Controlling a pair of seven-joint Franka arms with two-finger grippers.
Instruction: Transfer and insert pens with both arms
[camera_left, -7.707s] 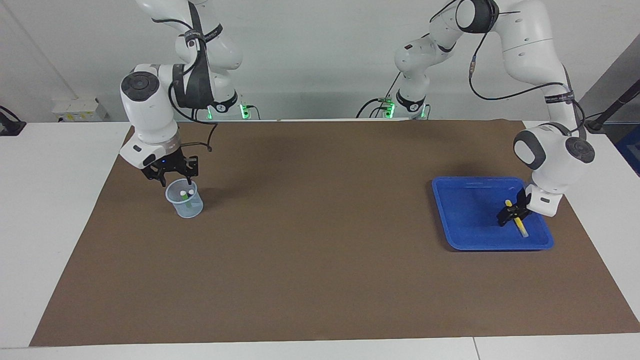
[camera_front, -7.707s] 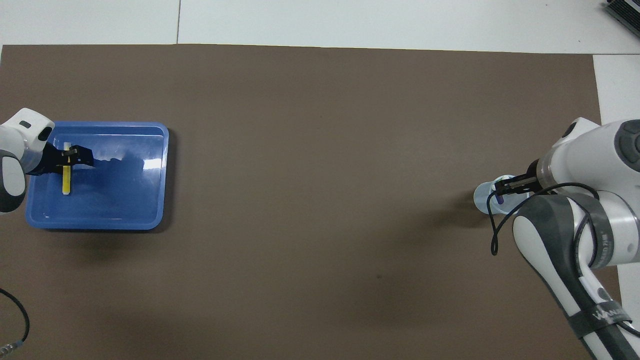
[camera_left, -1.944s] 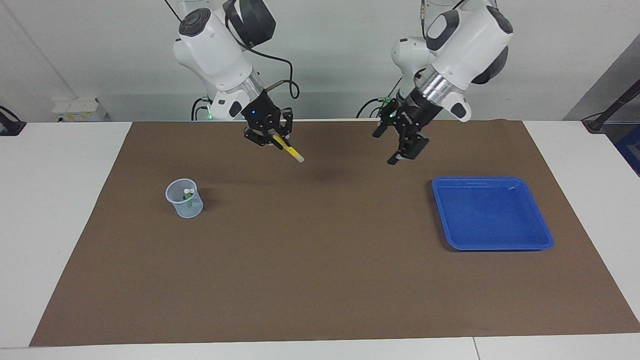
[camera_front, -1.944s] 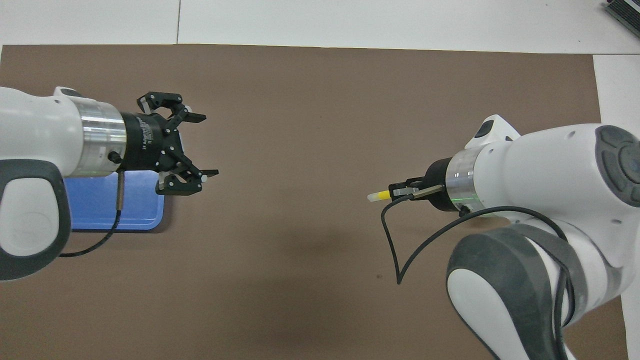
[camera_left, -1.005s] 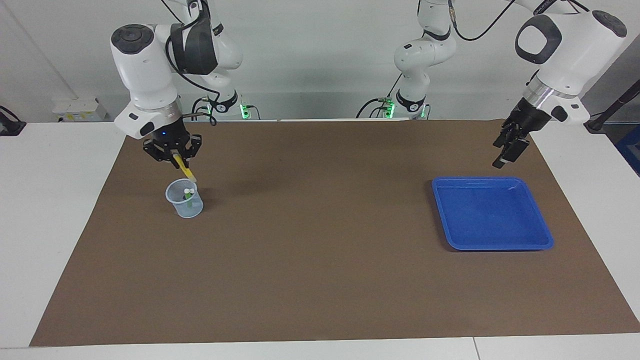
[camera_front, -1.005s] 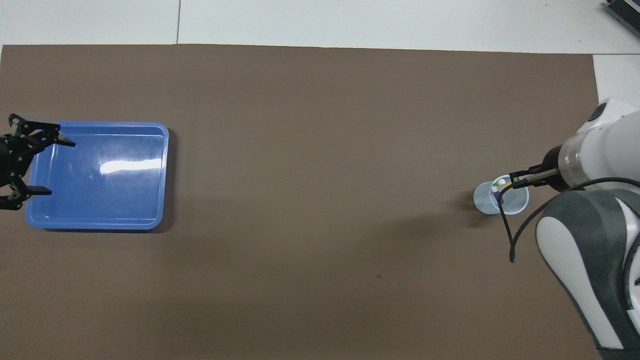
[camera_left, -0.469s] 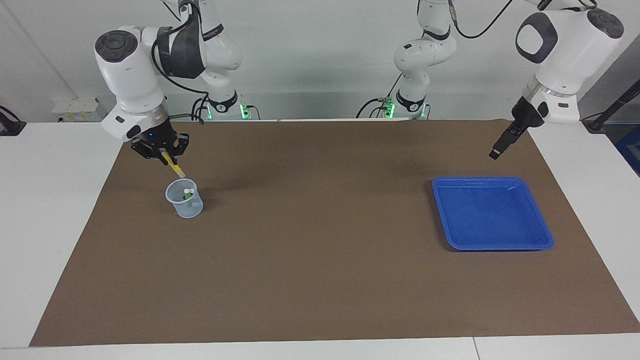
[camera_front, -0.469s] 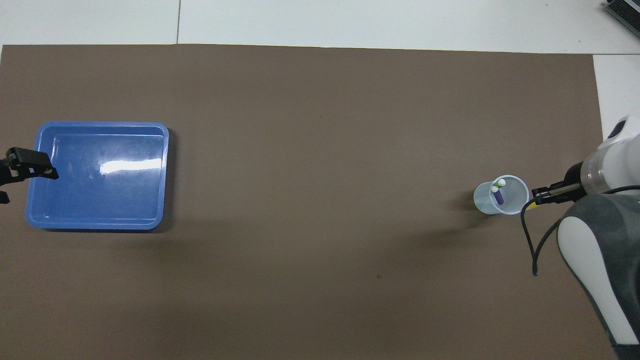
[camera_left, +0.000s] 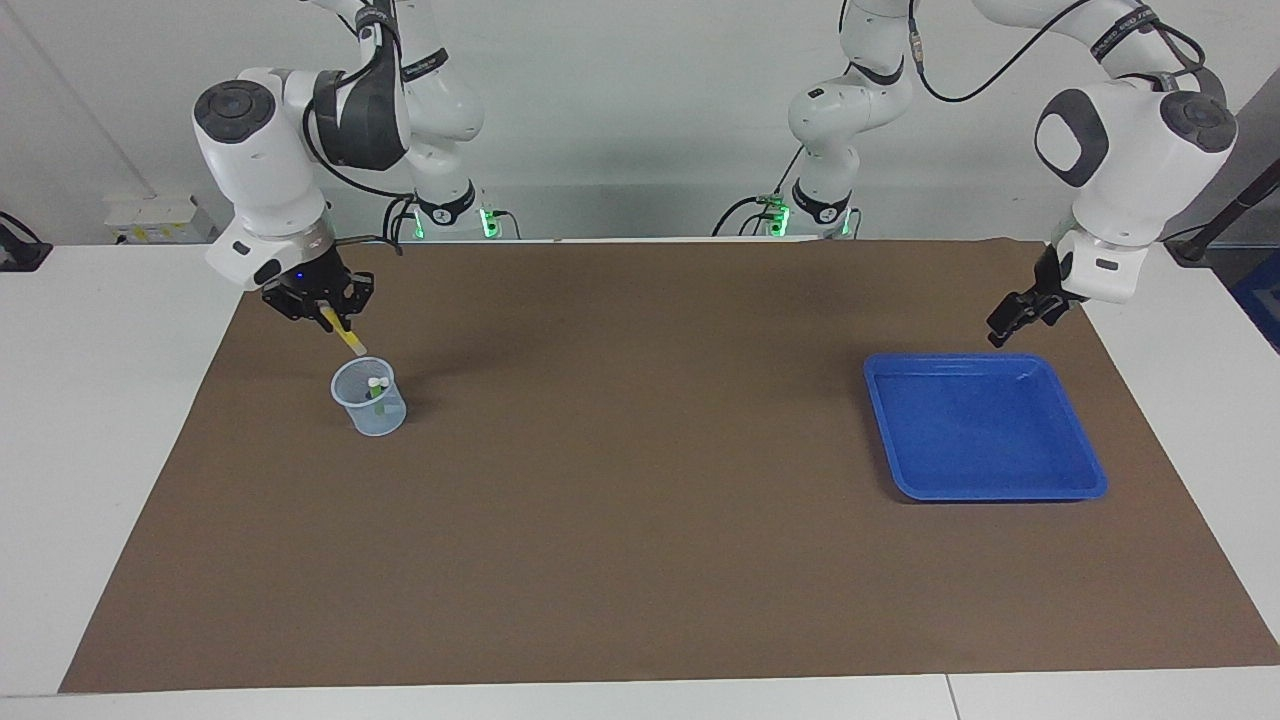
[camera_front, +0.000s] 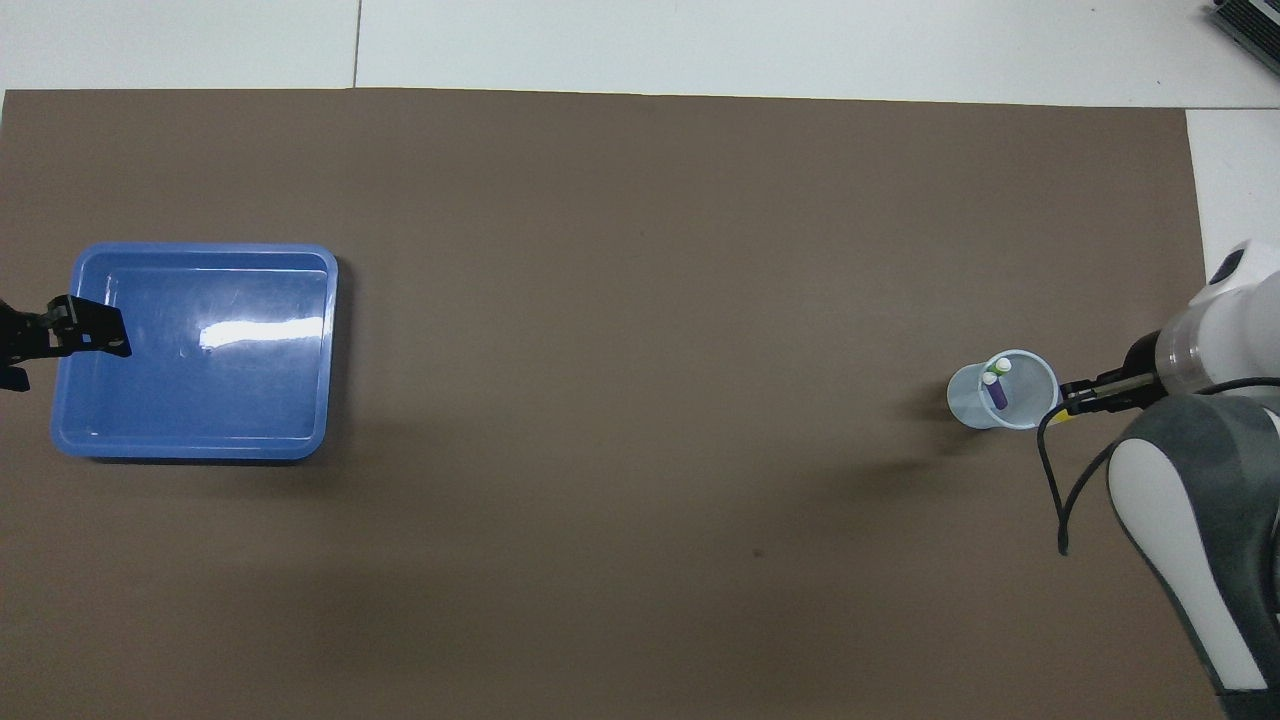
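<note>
A clear plastic cup (camera_left: 370, 400) (camera_front: 1003, 392) stands toward the right arm's end of the table. A green pen (camera_left: 375, 402) (camera_front: 1001, 368) and a purple pen (camera_front: 996, 394) stand in it, pale caps up. My right gripper (camera_left: 328, 314) (camera_front: 1082, 393) is shut on the yellow pen (camera_left: 350, 341). That pen hangs tilted, its pale end down, just above the cup's rim on the side nearer the robots. My left gripper (camera_left: 1012, 324) (camera_front: 60, 350) is open and holds nothing. It hovers over the edge of the blue tray (camera_left: 985, 487) (camera_front: 200, 445) farthest from the cup.
The blue tray holds nothing. A brown mat (camera_left: 640, 540) covers the table between cup and tray. The white bases of my two arms, with green lights (camera_left: 820, 215), stand at the table's edge.
The right gripper has drawn the yellow pen slightly back from over the cup's mouth to just above its rim. The left gripper has turned and come down a little by the tray.
</note>
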